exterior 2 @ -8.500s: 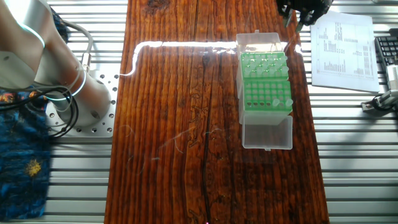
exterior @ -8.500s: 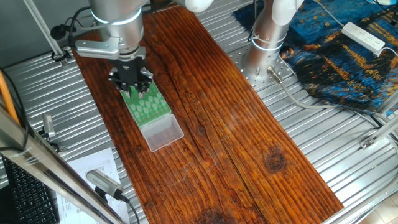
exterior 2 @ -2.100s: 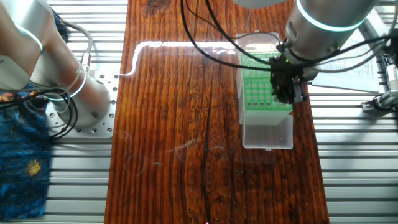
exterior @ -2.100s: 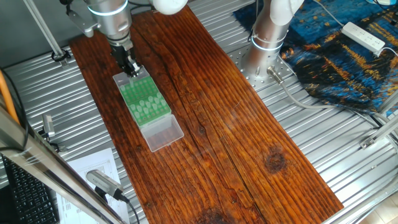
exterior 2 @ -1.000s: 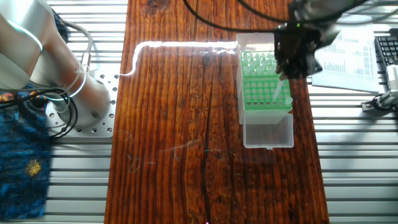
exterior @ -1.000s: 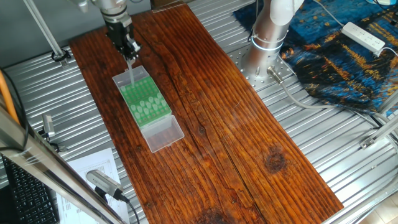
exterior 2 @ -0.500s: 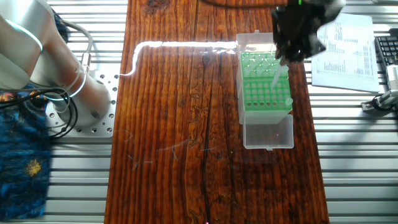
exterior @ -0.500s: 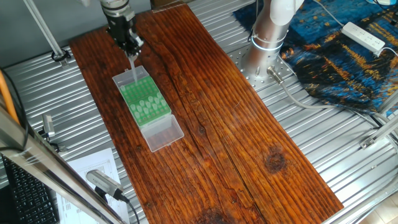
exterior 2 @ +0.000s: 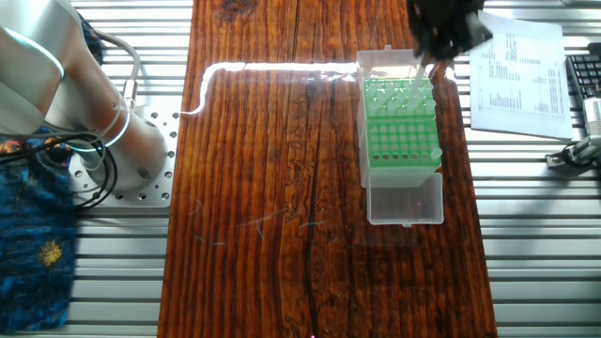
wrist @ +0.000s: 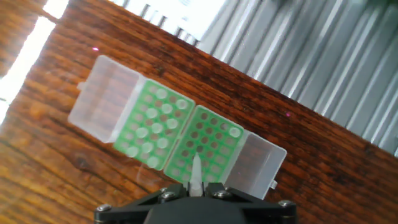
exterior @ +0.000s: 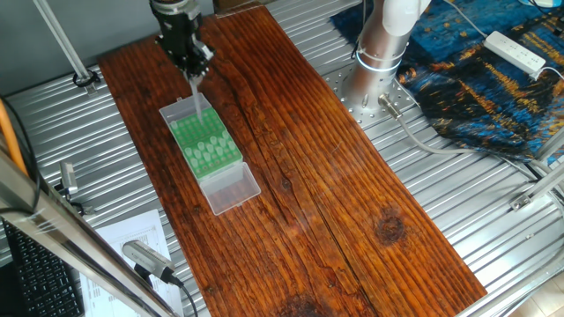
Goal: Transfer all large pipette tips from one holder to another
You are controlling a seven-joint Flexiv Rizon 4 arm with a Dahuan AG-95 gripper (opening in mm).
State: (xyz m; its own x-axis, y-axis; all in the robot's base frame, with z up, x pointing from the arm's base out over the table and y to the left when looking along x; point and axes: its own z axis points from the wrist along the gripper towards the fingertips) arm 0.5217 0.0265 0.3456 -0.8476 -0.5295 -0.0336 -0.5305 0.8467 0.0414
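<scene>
Gripper [wrist: 196, 186] pinching one pipette tip [wrist: 196, 170], hanging above green rack [wrist: 177, 134]; printed sheet [exterior 2: 519, 70] lying beside wooden board [exterior 2: 272, 188], text unreadable.

Wooden board [exterior: 352, 194] lies on ribbed metal table [exterior: 493, 202]; blue patterned cloth [exterior: 476, 70] with white power strip [exterior: 515, 51] at one side, printed sheet [exterior 2: 512, 80] and black keyboard [exterior 2: 584, 83] opposite.

Black pincer [exterior: 191, 69] with silver screws, silver-grey arm base [exterior: 381, 40], black cables
</scene>
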